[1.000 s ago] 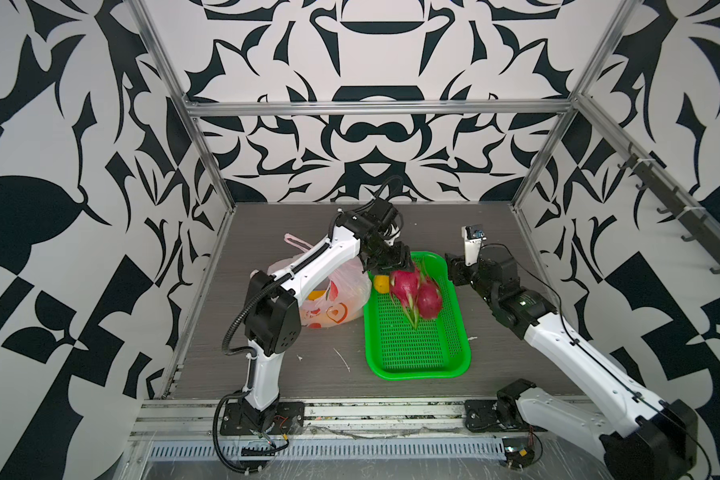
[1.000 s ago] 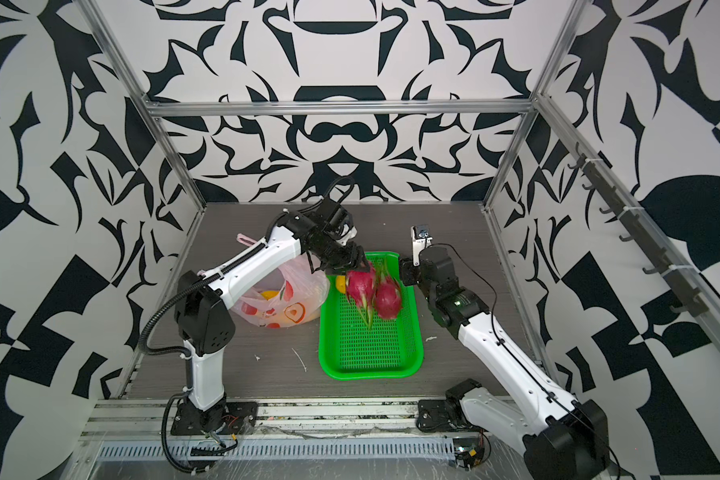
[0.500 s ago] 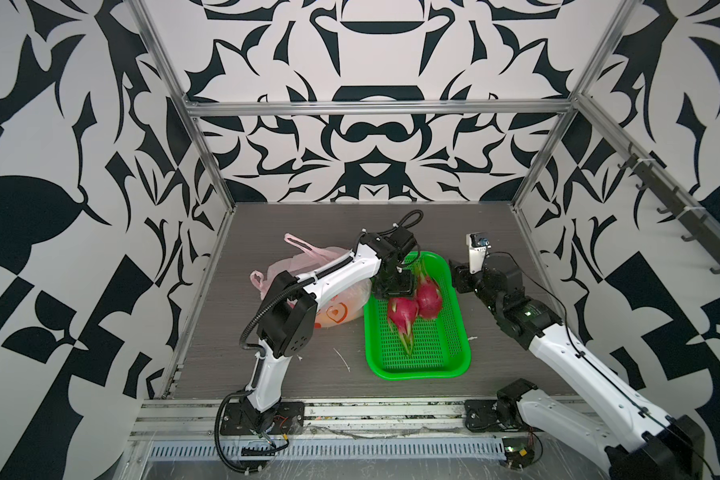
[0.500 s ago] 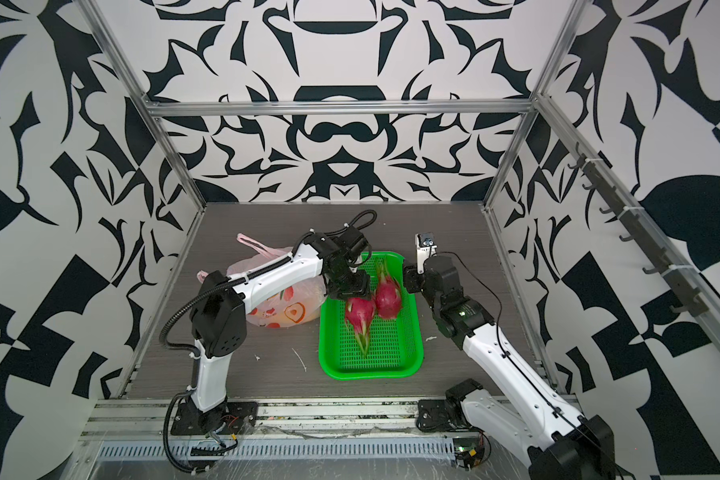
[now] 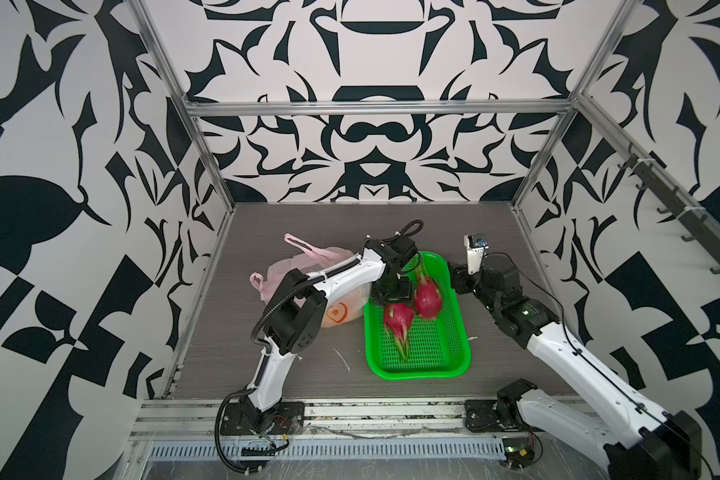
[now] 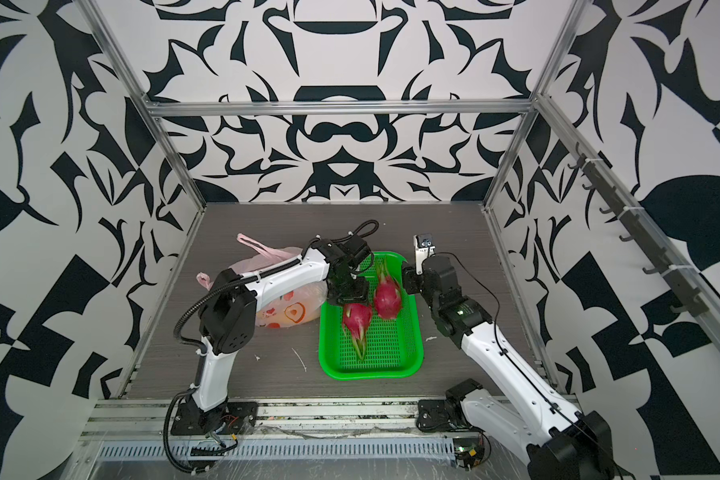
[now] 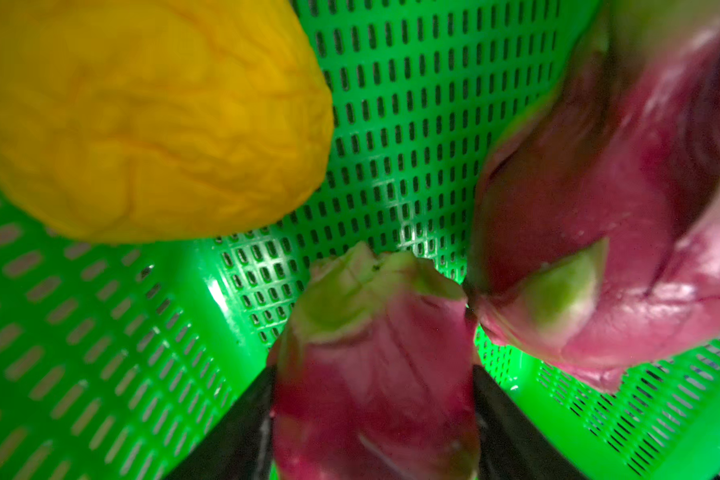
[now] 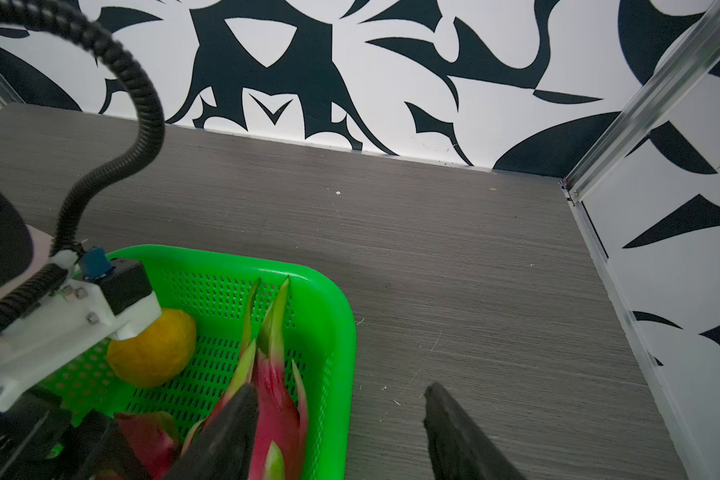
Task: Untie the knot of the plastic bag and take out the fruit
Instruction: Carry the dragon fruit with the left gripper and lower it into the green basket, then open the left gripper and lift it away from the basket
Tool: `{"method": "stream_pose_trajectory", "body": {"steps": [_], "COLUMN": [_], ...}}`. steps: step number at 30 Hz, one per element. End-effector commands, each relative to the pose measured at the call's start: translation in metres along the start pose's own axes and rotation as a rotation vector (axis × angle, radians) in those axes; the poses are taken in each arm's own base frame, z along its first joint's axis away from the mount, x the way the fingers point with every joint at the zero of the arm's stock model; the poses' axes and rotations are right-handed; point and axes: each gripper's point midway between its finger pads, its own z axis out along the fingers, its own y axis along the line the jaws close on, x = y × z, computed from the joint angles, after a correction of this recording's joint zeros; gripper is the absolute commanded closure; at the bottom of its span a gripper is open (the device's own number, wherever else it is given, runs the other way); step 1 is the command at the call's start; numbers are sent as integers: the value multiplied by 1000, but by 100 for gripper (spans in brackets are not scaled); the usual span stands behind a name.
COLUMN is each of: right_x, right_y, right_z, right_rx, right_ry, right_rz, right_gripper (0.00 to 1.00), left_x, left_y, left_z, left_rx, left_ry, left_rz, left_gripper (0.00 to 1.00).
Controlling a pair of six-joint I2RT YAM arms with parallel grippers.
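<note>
The pink plastic bag lies left of the green basket, its handle loops loose; no knot shows. My left gripper hangs over the basket's near-left part, its fingers around a magenta dragon fruit whose tip rests on the basket floor. A second dragon fruit lies beside it. A round yellow fruit sits in the basket, hidden in both top views. My right gripper stands open by the basket's right rim.
White scraps lie on the grey table in front of the bag. Patterned walls with metal posts close three sides. A rail of hooks runs along the right wall. The left arm's elbow covers part of the bag.
My left gripper has lowered the dragon fruit in the basket. The bag has stayed in place. The right gripper has drawn back slightly.
</note>
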Motion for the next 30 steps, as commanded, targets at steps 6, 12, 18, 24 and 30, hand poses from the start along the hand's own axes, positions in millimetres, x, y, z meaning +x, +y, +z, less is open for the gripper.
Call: {"method": "stream_pose_trajectory", "body": {"steps": [6,12,18,24,30], "right_x": [-14,-16,-16,-20,-38], "right_y": [2,3,9,14,29], "right_z": [-1,-2,-4,-8,-19], "right_rx": [-16,-22,-60,-88,-174], "right_ry": [-49,-52,-47,-38,-49], "right_rz": [24,27,29,33,50], "right_gripper": [33,33,33,34,36], "left_x": [7,-1,-12,-26,-17], "left_y": [12,2,-13,-16,5], "left_z": [9,-12,-63,-136,-211], "left_rx": [-46,-25,5,8,-10], "left_ry": [23,-25,-130,-290,-402], "left_rz": [-36,-32,-4,34,32], "left_gripper": [5,0,1,1,4]}}
